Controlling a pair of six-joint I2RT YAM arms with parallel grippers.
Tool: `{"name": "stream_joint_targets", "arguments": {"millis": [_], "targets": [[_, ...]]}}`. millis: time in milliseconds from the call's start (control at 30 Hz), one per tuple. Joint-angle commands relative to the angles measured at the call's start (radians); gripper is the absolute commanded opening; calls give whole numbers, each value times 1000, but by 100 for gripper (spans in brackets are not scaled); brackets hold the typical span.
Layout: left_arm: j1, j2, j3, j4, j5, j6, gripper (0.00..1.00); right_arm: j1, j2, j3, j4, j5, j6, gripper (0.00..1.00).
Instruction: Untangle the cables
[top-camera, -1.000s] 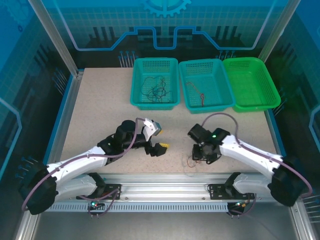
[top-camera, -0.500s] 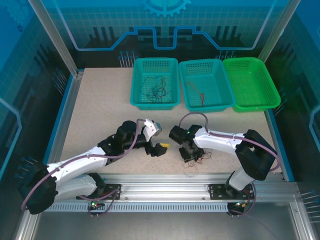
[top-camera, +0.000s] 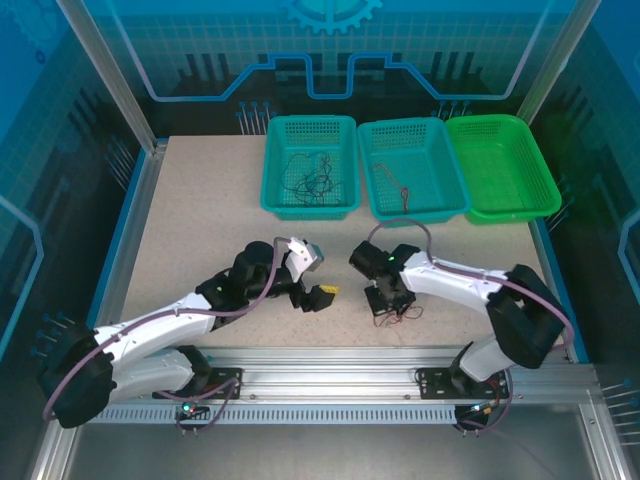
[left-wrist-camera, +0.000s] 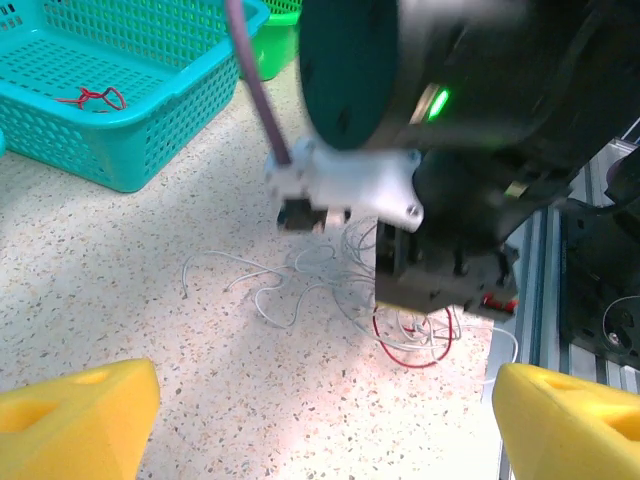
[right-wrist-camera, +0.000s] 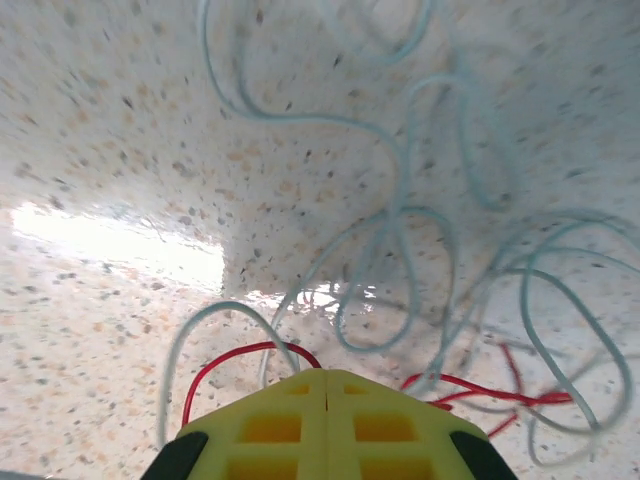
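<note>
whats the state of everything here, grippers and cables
white cables, tangled with red cable, loose on table
right gripper, shut, tips down at red cable
left gripper, open, holding nothing
black cables, lying in left basket
second red cable, lying in middle basket

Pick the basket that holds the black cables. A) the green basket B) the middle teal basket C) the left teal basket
C: the black cables lie in the left teal basket, while the middle teal basket holds only a red cable.
</note>
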Motion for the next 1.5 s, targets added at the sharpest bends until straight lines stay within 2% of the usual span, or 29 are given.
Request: {"name": "stream_joint_targets", "arguments": {"millis": [0,133,167,233,400,533,700,800,933,1000,1200,1267,1367,1467], "targets": [[-8,10,17,16,-16,9,88,-18,-84,-57,-32,28,25,6],[-8,24,14,41,-20,-3,88,-18,-97,-84,-19,29,29,8],[-7,30,16,43,-19,-7,88,-17,-90,-79,-14,26,26,7],[-7,38,25,39,-15,-12,88,-18,-76,-58,-17,40,25,0],[-8,67,77,-1,-5,-102,89,-18,-163,42,-15,101,11,0],[-7,121,117,109,-8,-351,90,-32,-306,53,107,3,-50,0],[-7,263,214,229,32,-654,90,-35,-379,56,178,-97,-96,0],[-12,349,261,295,103,-711,78,-36,-411,58,203,-102,-70,0],[-28,401,270,320,127,-703,48,-48,-422,85,183,-74,-31,0],[-28,408,265,311,135,-689,44,-67,-420,107,157,-61,-16,0],[-35,426,260,236,166,-613,48,-104,-426,116,179,-130,-9,0],[-35,444,272,206,165,-593,56,-105,-424,119,181,-132,-8,0],[-38,467,272,224,175,-581,75,-113,-437,122,183,-114,1,0],[-38,498,269,263,220,-566,72,-145,-461,128,184,-117,13,0]]}}
